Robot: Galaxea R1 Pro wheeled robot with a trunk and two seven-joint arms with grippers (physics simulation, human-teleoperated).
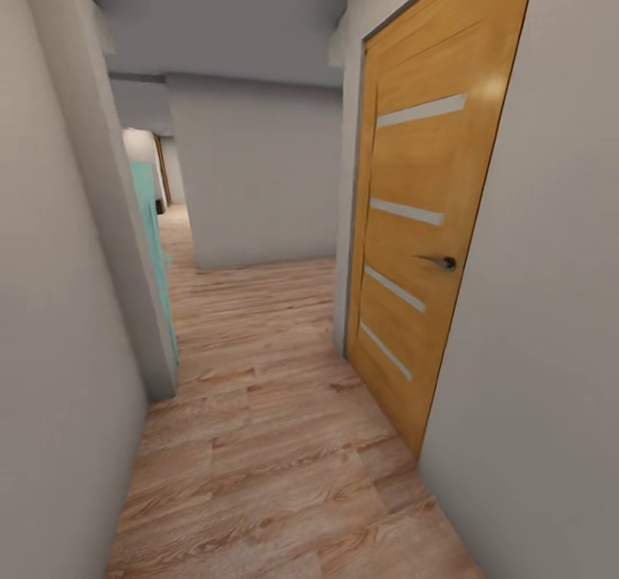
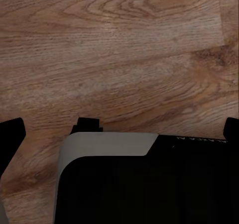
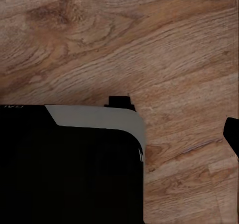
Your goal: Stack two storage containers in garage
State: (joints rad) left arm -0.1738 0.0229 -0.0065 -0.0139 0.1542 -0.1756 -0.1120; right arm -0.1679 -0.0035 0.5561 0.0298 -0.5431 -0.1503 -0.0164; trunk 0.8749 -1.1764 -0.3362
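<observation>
A Galaxea R1 Pro robot is facing down a narrow hallway, its head camera looking along the light wood-plank floor (image 1: 284, 441) between two pale grey walls. On the robot's right, a honey-wood door (image 1: 421, 218) with four frosted strips and a dark lever handle (image 1: 440, 261) is standing closed in its frame, close beside the robot's path; by the task's wording this is likely the way into the garage, though nothing behind it is showing. Ahead, the corridor is meeting a blank grey wall (image 1: 258, 175) and bending away to the left, where a turquoise panel (image 1: 153, 244) is edging out from behind the left wall's corner.

Both wrist cameras are pointing down at wood planks, with the robot's dark base and its pale grey trim (image 2: 107, 144) lying beneath them. In the left wrist view, dark finger tips (image 2: 11, 134) are sitting at the two sides of the frame with bare floor between them, so the left pincer is looking spread and holding nothing. In the right wrist view, one dark finger tip (image 3: 232, 134) is showing at the edge, too little to tell whether that pincer is spread or pressed together.

Neither red-orange storage container is appearing here, so their bearing from either pincer, their long axes and the nearer arm cannot be judged. The robot is probably in transit, and the relation that matters now is the door just off its right side.
</observation>
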